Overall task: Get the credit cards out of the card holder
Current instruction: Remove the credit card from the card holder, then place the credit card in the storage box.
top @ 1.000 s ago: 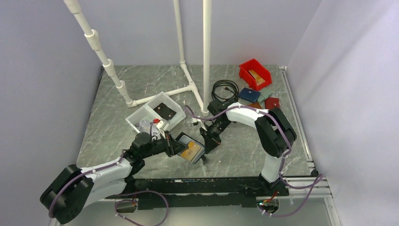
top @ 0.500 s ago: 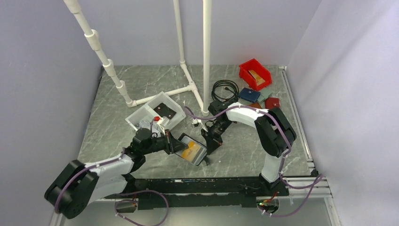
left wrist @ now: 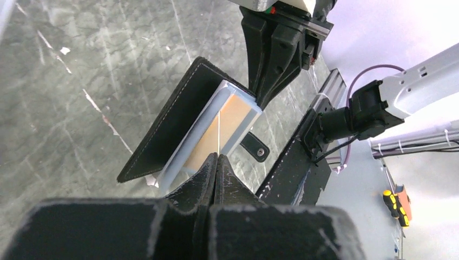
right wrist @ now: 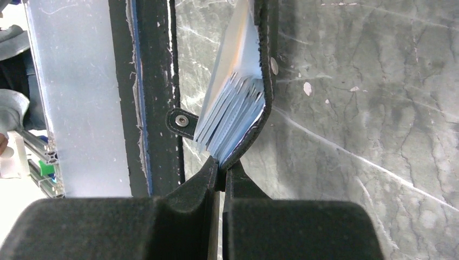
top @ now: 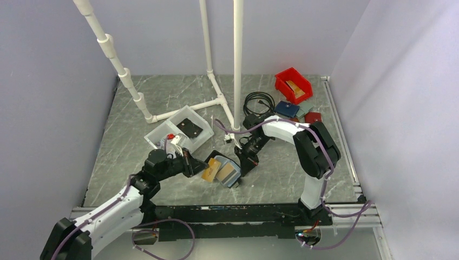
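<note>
The black card holder (top: 230, 174) lies open at the table's front middle, its pale blue sleeves fanned out (right wrist: 233, 114). My right gripper (top: 244, 162) is shut on the holder's black cover (right wrist: 254, 127) at its far right edge. My left gripper (top: 194, 165) is shut on a gold-tan credit card (top: 210, 169), which is drawn out to the left of the holder; in the left wrist view it shows edge-on as a thin line (left wrist: 219, 132). Another gold-tan card (top: 228, 172) shows behind the holder's window (left wrist: 227, 122). I cannot make out a pale greyish card.
A white bin (top: 162, 135) stands behind my left gripper. White pipe frame (top: 237, 65) rises at the back middle. A black cable (top: 258, 102), a red bin (top: 293, 85) and other wallets (top: 287, 108) lie at the back right. The metal front rail (right wrist: 81, 97) is close by.
My left gripper has drawn back to the left with the gold-tan card, which has slid out of the holder. The holder has stayed in my right gripper.
</note>
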### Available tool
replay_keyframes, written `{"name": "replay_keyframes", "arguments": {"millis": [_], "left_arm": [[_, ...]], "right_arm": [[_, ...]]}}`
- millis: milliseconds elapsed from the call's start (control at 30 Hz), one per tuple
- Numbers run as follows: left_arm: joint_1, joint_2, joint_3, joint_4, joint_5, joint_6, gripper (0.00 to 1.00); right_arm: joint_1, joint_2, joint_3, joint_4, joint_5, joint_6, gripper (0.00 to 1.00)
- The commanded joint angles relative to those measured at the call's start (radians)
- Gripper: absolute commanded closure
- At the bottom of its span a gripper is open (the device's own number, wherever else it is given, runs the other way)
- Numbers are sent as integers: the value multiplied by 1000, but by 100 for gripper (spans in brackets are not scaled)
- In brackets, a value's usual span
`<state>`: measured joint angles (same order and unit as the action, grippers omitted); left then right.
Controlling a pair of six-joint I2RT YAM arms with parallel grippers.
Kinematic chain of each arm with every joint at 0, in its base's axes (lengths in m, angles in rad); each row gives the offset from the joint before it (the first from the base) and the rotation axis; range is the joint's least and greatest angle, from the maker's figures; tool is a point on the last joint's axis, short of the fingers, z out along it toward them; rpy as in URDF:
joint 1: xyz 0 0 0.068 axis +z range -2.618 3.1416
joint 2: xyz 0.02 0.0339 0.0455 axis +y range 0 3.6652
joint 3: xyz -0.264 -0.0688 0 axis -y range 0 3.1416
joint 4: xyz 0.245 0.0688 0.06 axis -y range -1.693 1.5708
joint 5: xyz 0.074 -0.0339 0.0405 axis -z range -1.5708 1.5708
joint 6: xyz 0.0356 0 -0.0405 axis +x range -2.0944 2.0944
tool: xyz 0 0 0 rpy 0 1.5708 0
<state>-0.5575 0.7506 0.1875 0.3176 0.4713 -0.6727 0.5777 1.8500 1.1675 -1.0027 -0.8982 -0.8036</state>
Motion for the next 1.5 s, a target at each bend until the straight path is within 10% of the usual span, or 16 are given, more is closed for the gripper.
{"name": "replay_keyframes", "arguments": {"millis": [0, 400, 767, 1033, 1467], "left_arm": [[16, -59, 31, -62, -52, 5, 100], [54, -131, 85, -184, -191, -22, 100], [73, 16, 87, 121, 101, -53, 100], [72, 92, 116, 185, 182, -39, 100], [-49, 340, 215, 369, 269, 37, 100]], "right_arm": [[-21, 9, 35, -21, -3, -17, 100], [-48, 28, 24, 21, 84, 58, 100], [-105, -72, -31, 116, 179, 131, 49], [-157, -178, -59, 138, 215, 121, 39], [-167, -394, -105, 125, -207, -32, 39]]}}
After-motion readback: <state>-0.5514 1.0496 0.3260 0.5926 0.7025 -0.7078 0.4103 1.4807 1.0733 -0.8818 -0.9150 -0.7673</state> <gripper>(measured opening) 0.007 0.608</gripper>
